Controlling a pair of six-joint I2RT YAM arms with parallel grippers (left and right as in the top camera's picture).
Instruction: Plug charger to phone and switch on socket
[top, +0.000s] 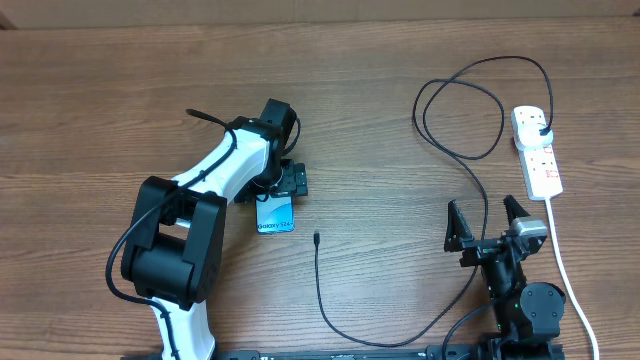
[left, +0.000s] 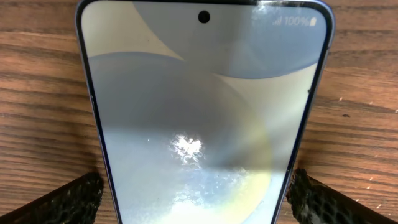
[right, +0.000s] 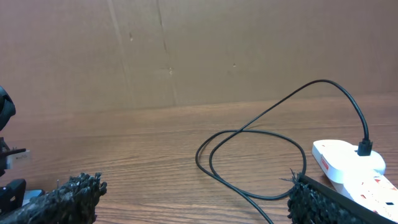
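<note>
The phone (top: 276, 220) lies flat on the wooden table, its light blue screen up. My left gripper (top: 278, 198) is over its far end. In the left wrist view the phone (left: 199, 93) fills the frame and the left gripper (left: 198, 199) stands open, one fingertip (left: 81, 198) on each side of it. The charger's connector tip (top: 316, 237) lies free just right of the phone. Its black cable (top: 478, 190) loops round to a plug (top: 541, 128) in the white socket (top: 537, 152). My right gripper (top: 487, 225) is open and holds nothing, with the cable (right: 249, 134) and socket (right: 345, 158) ahead of my right gripper (right: 196, 202).
The socket's thick white cord (top: 566, 265) runs down the right side toward the table's front edge. The charger cable sweeps along the front (top: 380, 342) between both arm bases. A brown cardboard wall (right: 186, 50) stands behind the table.
</note>
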